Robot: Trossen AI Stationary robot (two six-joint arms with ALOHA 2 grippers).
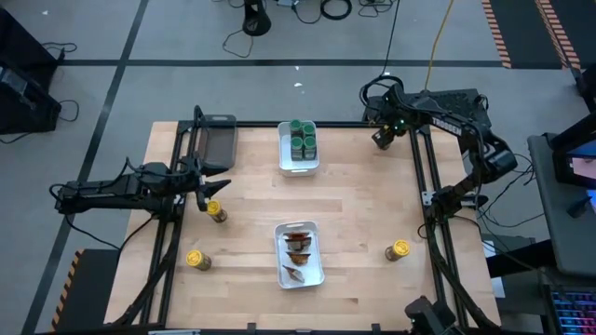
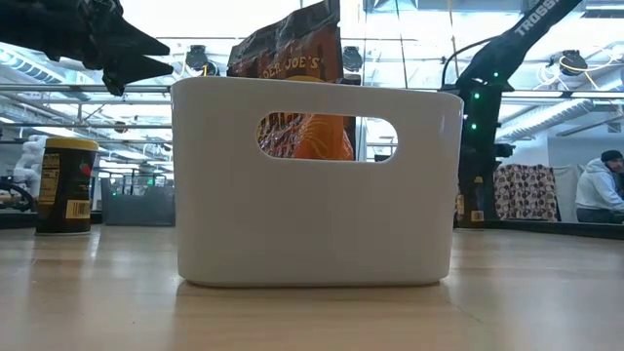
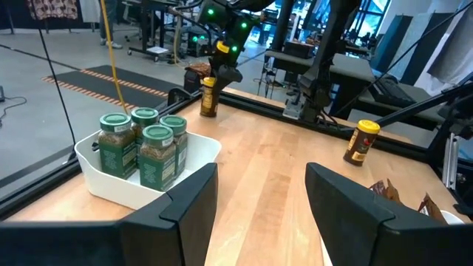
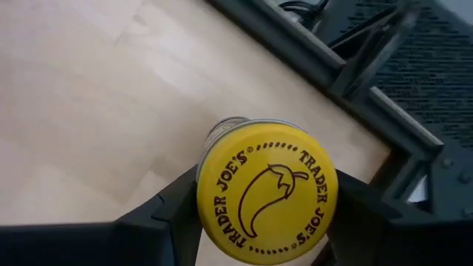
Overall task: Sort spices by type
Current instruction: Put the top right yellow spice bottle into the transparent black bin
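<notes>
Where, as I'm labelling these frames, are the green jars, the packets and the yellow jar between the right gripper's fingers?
green jars (image 1: 297, 142): high view, one jar's lid.
packets (image 1: 298, 244): high view, one packet's face.
yellow jar (image 4: 266, 191): right wrist view, middle of lid.

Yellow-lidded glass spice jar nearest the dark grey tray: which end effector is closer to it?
Left. The left end effector hovers right beside that jar; the right end effector is far off on the opposite side.
</notes>
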